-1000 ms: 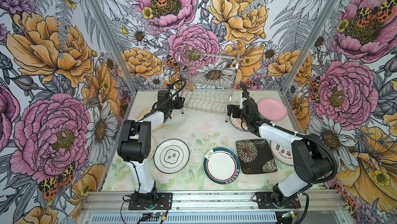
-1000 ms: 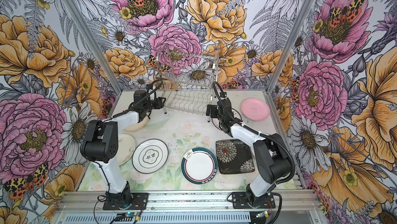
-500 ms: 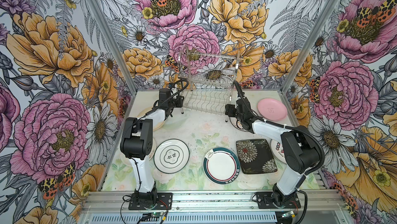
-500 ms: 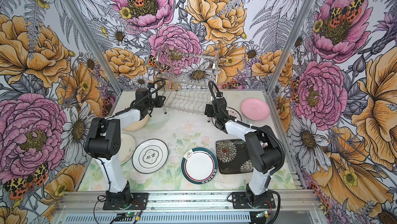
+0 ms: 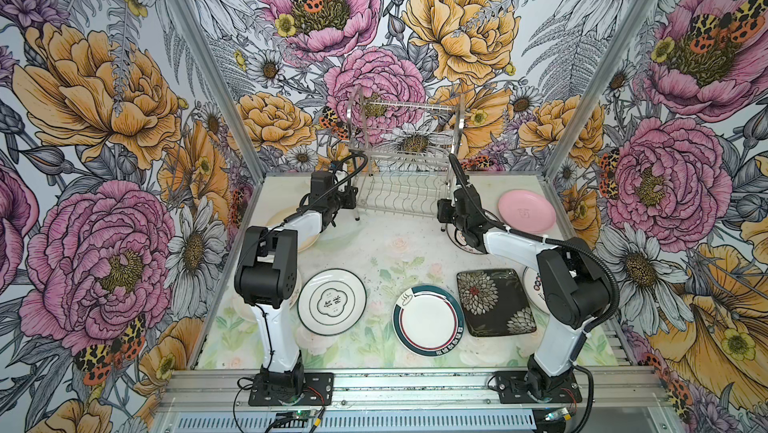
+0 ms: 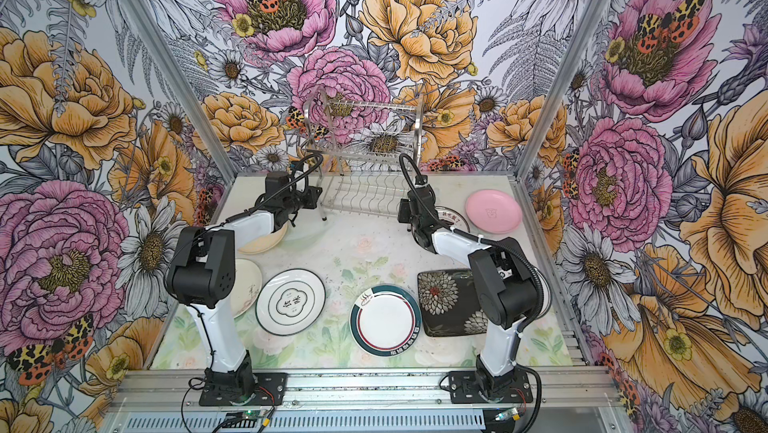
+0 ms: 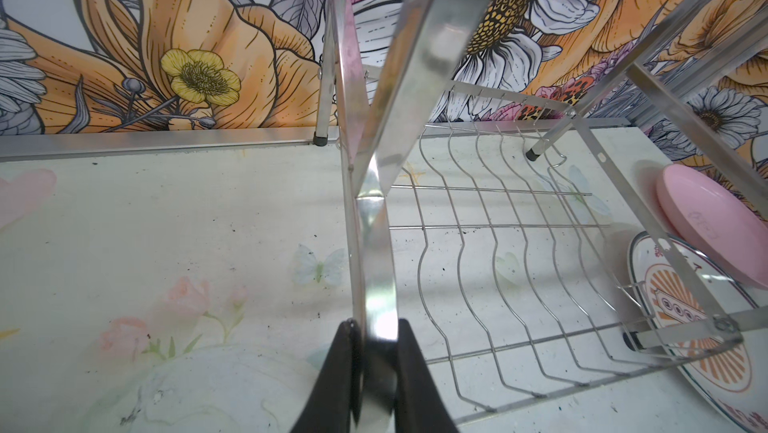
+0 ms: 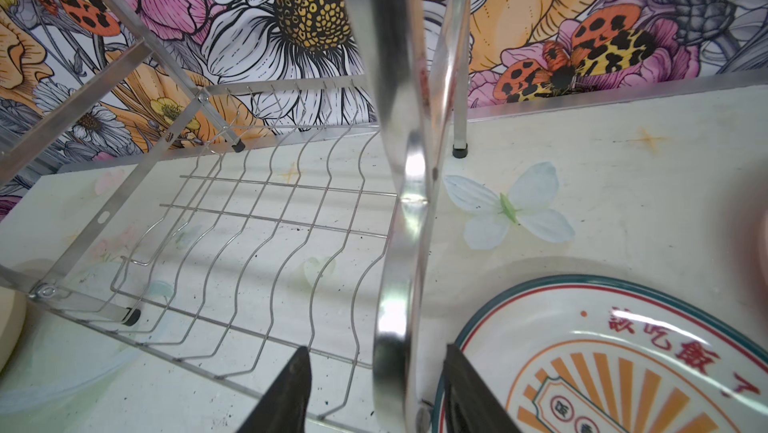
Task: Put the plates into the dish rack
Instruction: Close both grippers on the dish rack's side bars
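The dish rack (image 5: pixel 405 148) stands empty at the back of the table, a shiny two-tier wire frame. My left gripper (image 7: pixel 376 327) is shut on the rack's left side frame (image 7: pixel 374 244), low by the front leg. My right gripper (image 8: pixel 378 350) is open, its jaws straddling the right side frame (image 8: pixel 399 285) with gaps on both sides. Several plates lie flat on the table: pink (image 5: pixel 527 210), orange sunburst (image 8: pixel 623 368) beside the right gripper, black square floral (image 5: pixel 494 302), teal-rimmed (image 5: pixel 430 318), black-rimmed (image 5: pixel 331 301) and cream (image 6: pixel 266 239) under the left arm.
Flowered walls close in the table on three sides, the back wall right behind the rack. One more pale plate (image 6: pixel 245 285) lies under the left arm's elbow, and another (image 5: pixel 534 289) under the right arm's. Both arm bases stand on the front rail (image 5: pixel 415 385).
Both grippers have narrowed at the rack's front legs. The left one has closed onto the left frame; the right arm moved in to the right frame and its jaws came partly together.
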